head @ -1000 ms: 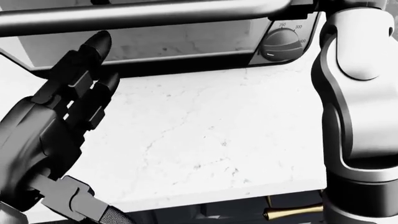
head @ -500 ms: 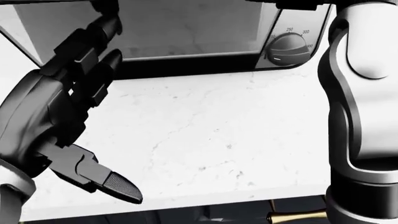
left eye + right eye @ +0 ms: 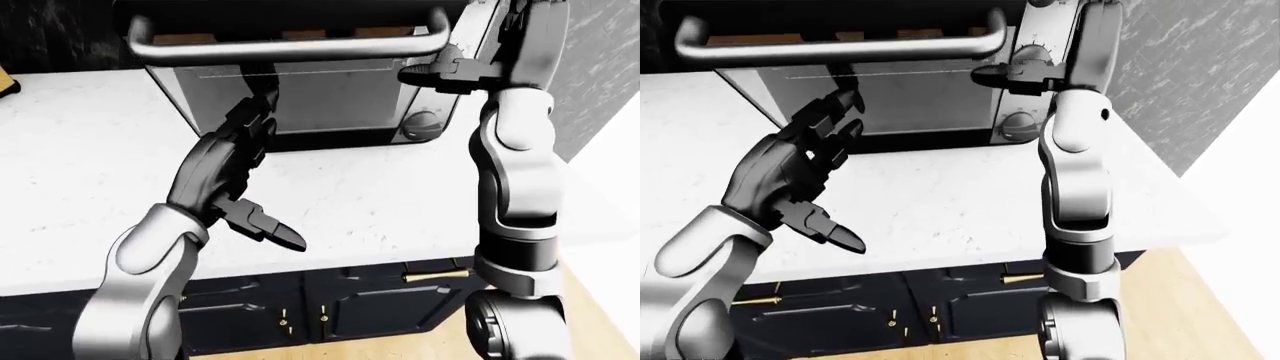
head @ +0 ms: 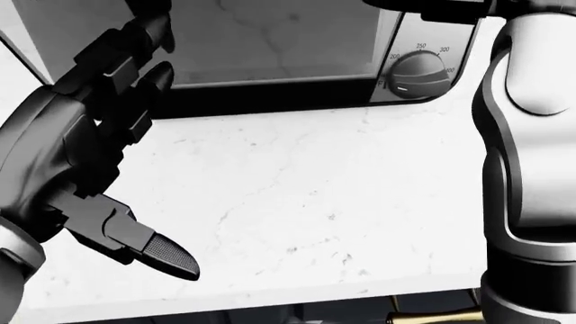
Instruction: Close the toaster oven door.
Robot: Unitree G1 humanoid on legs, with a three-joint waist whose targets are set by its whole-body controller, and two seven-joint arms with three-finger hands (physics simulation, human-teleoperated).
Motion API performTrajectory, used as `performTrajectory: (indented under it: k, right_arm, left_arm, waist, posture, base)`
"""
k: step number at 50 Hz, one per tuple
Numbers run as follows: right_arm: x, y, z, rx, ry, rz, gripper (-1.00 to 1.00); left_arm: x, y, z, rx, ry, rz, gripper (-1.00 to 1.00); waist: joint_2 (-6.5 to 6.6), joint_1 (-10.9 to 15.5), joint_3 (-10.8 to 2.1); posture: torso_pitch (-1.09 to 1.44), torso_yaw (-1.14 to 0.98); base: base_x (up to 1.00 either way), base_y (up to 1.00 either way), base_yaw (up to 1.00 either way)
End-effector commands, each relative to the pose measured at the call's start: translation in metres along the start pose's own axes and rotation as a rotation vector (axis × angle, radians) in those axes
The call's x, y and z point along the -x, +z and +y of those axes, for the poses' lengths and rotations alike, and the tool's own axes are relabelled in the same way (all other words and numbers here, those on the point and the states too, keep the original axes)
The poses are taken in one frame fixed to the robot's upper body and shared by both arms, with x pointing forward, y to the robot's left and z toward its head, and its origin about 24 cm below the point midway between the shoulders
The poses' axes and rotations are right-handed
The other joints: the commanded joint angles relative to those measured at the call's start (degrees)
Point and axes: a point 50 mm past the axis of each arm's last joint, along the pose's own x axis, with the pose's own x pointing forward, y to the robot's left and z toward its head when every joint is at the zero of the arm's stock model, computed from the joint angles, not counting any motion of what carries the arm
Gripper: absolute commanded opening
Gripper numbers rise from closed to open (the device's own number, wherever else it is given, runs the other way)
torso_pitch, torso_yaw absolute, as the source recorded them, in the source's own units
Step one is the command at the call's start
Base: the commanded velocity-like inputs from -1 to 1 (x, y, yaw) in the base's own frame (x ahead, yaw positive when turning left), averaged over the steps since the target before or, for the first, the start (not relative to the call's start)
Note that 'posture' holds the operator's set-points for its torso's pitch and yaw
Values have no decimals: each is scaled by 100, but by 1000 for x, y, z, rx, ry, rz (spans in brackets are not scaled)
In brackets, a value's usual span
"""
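Showing the toaster oven door (image 3: 300,82), rigid, hinged and likely light, best pushed at its smooth bar handle (image 3: 285,49); left hand (image 3: 225,176) spread, right hand's (image 3: 445,71) state indeterminable.

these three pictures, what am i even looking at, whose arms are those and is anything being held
They are simulator renders from cameras on a humanoid robot's head, so you look out over its own arms. Two pictures are its left and right eyes and show nearly the same scene; the third, the head view, looks down more steeply.

The grey-and-black three-fingered left hand enters from the left, fingers spread open, holding nothing. The right arm rises on the right; its right hand reaches near the end of the long silver handle bar at the top.

That bar belongs to the door of the silver toaster oven, which has round grey dials. It stands on a white marble counter above dark cabinets with brass handles. Something yellow also shows at the counter's far left edge.
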Motion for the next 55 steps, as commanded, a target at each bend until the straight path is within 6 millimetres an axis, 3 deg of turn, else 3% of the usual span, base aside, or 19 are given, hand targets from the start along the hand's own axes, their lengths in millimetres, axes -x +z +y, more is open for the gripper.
performTrajectory:
  k: [1, 55]
  right_arm:
    - [-3, 19, -3, -16, -16, -90, 100]
    - [-3, 16, -5, -5, -32, -83, 100]
  left_arm:
    - [2, 15, 10, -47, 83, -79, 100]
    - [-23, 40, 37, -90, 112, -110, 100]
  waist:
    - [-9, 8, -144]
    - [-1, -4, -111]
  posture:
    - [0, 0]
    - [0, 0]
  base:
    - [0, 0, 0]
    - [0, 0, 0]
